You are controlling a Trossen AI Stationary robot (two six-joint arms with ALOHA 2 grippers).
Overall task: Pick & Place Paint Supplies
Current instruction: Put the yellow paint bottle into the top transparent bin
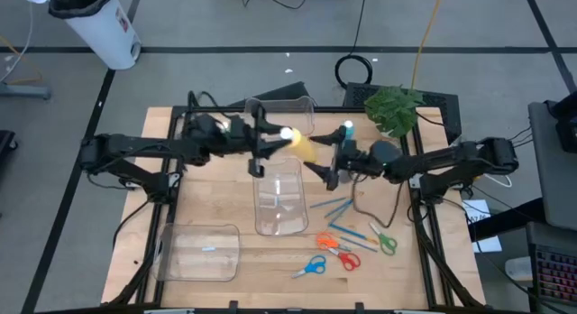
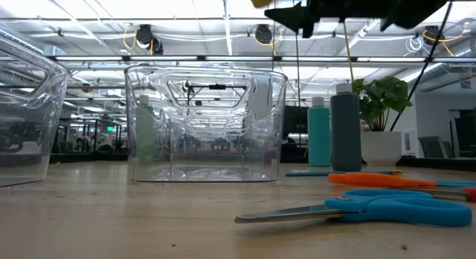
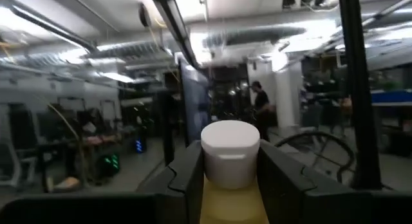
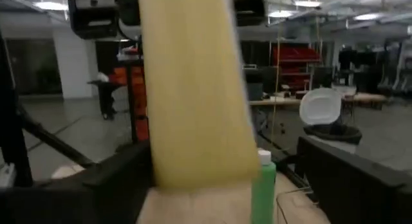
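The yellow bottle (image 1: 302,146) hangs in the air high above the clear bin (image 1: 278,195). The left gripper (image 1: 270,141) pinches its cap end; the right gripper (image 1: 326,162) stands beside it, jaws spread. It looks like a handover from right to left, so next the right jaws must stay open.

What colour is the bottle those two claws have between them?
Yellow, with a white cap: the bottle shows best in the left wrist view, between the left claw's fingers.

A yellow bottle (image 1: 304,148) with a white cap (image 3: 230,152) is seen between the dark grippers. A green bottle (image 4: 262,188), a teal bottle (image 2: 318,134) and a grey-blue bottle (image 2: 345,132) are shown. Blue scissors (image 2: 387,208) and orange scissors (image 2: 394,181) are laid on pale wood (image 2: 111,222).
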